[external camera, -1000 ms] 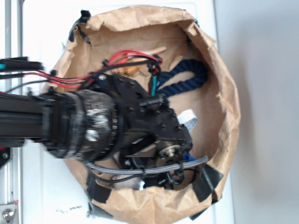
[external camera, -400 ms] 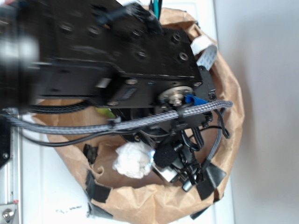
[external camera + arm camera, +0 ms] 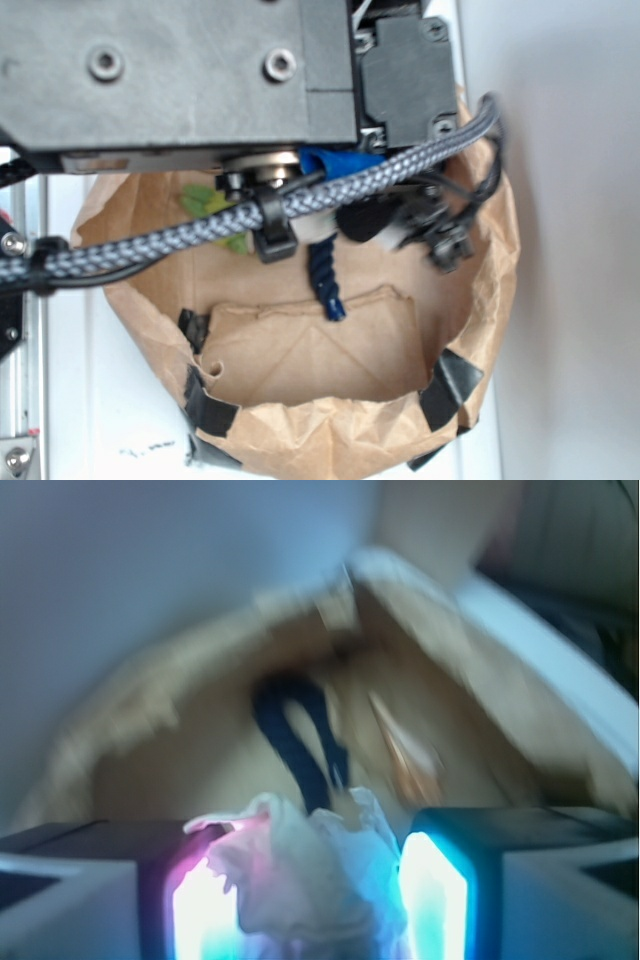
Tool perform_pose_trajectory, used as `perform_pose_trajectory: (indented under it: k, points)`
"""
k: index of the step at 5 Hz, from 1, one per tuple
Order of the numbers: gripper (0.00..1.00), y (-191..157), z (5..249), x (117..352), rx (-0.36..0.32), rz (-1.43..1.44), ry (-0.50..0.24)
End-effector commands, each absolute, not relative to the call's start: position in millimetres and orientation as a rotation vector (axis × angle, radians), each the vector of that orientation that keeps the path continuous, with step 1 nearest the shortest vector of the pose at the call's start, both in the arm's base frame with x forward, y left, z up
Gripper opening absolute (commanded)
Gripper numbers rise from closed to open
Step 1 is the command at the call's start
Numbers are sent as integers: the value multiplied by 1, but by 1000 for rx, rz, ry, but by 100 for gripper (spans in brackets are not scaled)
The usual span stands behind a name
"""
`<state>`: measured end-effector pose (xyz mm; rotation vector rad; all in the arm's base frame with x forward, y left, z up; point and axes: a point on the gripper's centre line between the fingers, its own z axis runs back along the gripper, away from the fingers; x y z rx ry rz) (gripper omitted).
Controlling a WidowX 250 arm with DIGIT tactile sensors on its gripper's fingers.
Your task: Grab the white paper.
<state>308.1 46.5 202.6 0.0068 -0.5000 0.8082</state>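
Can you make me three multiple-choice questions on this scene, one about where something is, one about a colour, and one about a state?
1. Where is the white paper?
A. Between the fingers of the gripper
B. Flat on the floor of the brown paper bag
C. Outside the bag on the table

2. What colour is the rope hanging into the bag?
A. Red
B. Dark blue
C. Yellow

3. What is the gripper's state?
A. Wide open and empty
B. Shut on the paper
C. Shut on the rope

Answers:
1. A, since the wrist view shows the wad squeezed between the two lit fingers.
2. B, since the exterior view shows a dark blue twisted strand.
3. B, since both fingers press against the crumpled wad, with the rope lying behind it.
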Motion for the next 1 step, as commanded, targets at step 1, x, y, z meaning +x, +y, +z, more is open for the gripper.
perform_pose_trajectory:
  k: [1]
  points:
    - [0,46,217,324,-30,826,-616]
